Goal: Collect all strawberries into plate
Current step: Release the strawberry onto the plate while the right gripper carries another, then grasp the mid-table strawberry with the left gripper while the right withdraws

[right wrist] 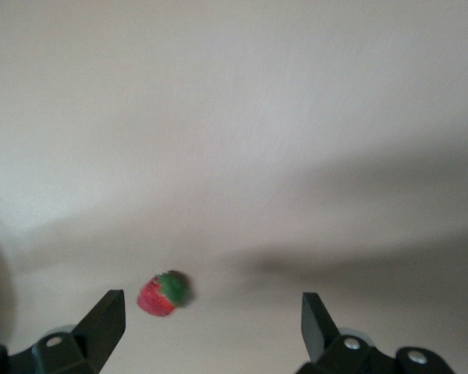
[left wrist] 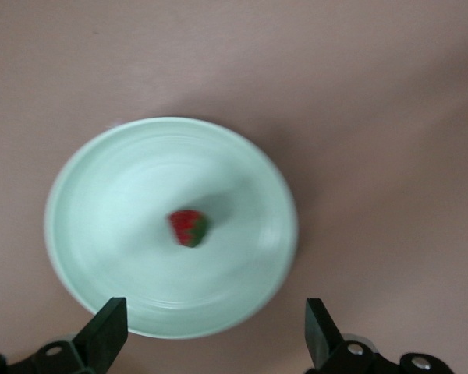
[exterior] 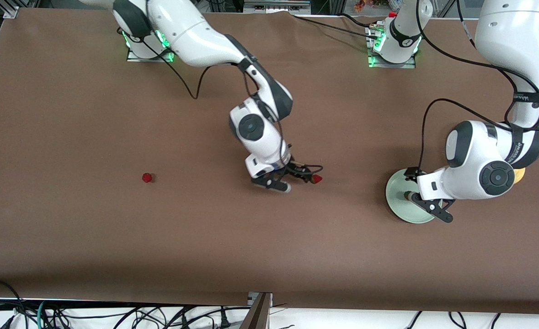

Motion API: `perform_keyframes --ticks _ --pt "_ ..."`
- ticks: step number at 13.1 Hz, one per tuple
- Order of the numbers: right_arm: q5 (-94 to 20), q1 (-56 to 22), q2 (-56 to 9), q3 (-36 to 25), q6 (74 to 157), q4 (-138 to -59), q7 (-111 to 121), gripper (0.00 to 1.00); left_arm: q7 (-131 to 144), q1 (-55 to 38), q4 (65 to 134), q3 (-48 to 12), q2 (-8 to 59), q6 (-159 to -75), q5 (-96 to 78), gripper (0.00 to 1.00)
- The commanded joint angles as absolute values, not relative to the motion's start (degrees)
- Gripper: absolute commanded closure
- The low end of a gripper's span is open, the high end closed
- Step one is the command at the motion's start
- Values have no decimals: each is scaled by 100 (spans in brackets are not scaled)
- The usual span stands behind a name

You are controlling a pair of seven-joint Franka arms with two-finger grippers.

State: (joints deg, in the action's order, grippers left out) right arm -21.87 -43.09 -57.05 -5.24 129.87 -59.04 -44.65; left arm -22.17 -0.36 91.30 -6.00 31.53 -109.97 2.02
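L tool over plate, fingers spread, holding nothing; one strawberry lies in plate center, directly below it. R tool low over mid-desk, fingers apart, empty; second berry on desk just beside its tips, toward L arm's end. Third berry alone toward R arm's end, well apart; R arm nearer. Nothing blocks either path.
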Motion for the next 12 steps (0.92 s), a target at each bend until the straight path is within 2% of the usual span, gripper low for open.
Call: perform_keyframes --ticks 1,3,6,10,12 --pt "-2109 -3589 -5187 -439 11607 -5933 -3326 0 -562 -70 9246 -1227 3067 -10907 35 0" --pt "-2101 -2991 -4949 -475 10754 -5950 -3103 0 863 -236 9237 -1694 3129 -11038 61 0" --pt "-1655 -2462 -4913 -676 9549 -6003 -2317 0 2412 -999 9237 -1705 3505 -11950 70 0" --pt "-1371 -2391 -4711 -1475 9457 -6889 -435 0 2769 -1239 9290 -1679 4042 -13102 1007 0" --pt "-1424 -2391 -4694 -1844 9632 -7319 462 0 2856 -1300 9290 -1696 4235 -13271 1099 0"
